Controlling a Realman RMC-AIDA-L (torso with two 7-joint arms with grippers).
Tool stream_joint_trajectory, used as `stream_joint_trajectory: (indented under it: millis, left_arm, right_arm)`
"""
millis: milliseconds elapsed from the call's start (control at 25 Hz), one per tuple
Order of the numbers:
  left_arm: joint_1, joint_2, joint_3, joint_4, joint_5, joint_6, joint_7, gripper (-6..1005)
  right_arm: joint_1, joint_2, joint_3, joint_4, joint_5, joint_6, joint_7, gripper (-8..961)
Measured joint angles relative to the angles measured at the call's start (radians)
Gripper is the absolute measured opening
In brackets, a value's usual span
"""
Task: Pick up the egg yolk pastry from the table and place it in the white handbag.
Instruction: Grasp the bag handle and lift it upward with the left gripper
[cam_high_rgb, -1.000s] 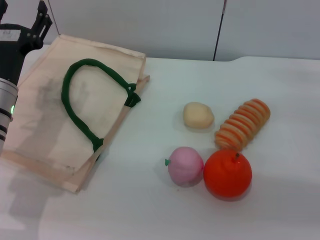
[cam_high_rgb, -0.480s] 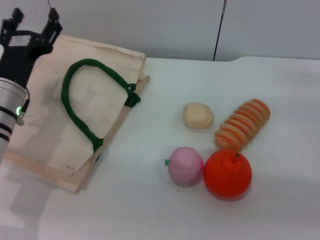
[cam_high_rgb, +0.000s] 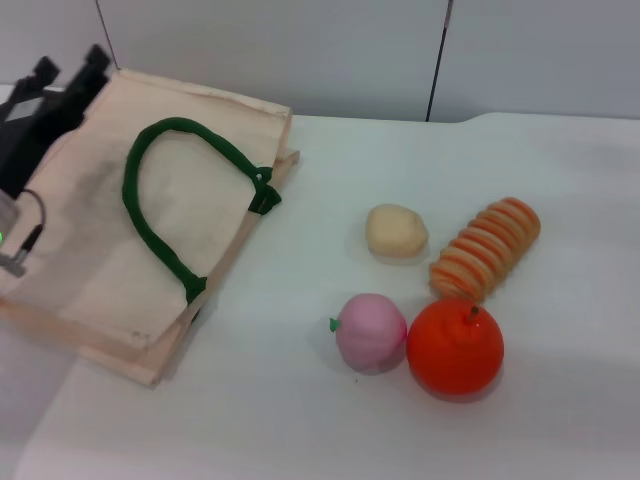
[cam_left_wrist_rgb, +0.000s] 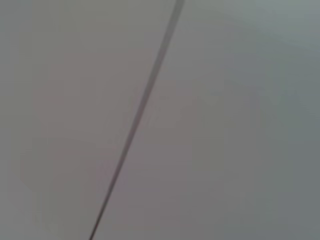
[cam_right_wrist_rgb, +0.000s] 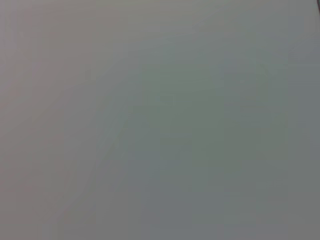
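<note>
Left gripper (cam_high_rgb: 68, 70) hangs at the far left, its fingers spread apart.

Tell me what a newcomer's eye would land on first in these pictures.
The big flat cream cloth handbag with dark green looped handles fills the table's left side, with the black left gripper poised at its far left corner. Right of the bag, four foods cluster: a pale yellow egg yolk pastry, a ridged orange-and-cream spiral bread, a pink round fruit and a bright orange.

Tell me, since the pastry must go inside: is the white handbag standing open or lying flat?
Lying flat. The white handbag is spread on the table, its green handle looped on top, no opening showing.
</note>
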Motion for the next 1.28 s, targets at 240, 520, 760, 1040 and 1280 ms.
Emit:
stream_joint_trajectory:
  millis: [240,520,760,1040,1280]
  left_arm:
    - [-0.016,-0.008,-0.001,-0.255,0.172,-0.007,-0.381,879]
    - [-0.149,-0.007,0.0,-0.463,0.556,-0.112,-0.778,879]
    - [-0.214,-0.006,0.0,-0.504,0.727,-0.171,-0.898,878]
    - [-0.28,-0.007,0.0,-0.531,0.925,-0.227,-1.009,877]
    - [-0.338,-0.008,0.0,-0.546,1.064,-0.259,-1.077,875]
  right_arm:
    - [0.008,0.0,0.0,0.0,-0.001,-0.001,0.001,867]
    - [0.013,0.0,0.0,0.0,-0.001,-0.001,0.002,864]
    - [0.015,0.0,0.0,0.001,-0.001,-0.008,0.002,861]
    - [0.015,0.0,0.0,0.001,-0.001,-0.025,0.002,858]
    - [0.017,0.0,-0.001,-0.005,-0.002,-0.039,0.002,855]
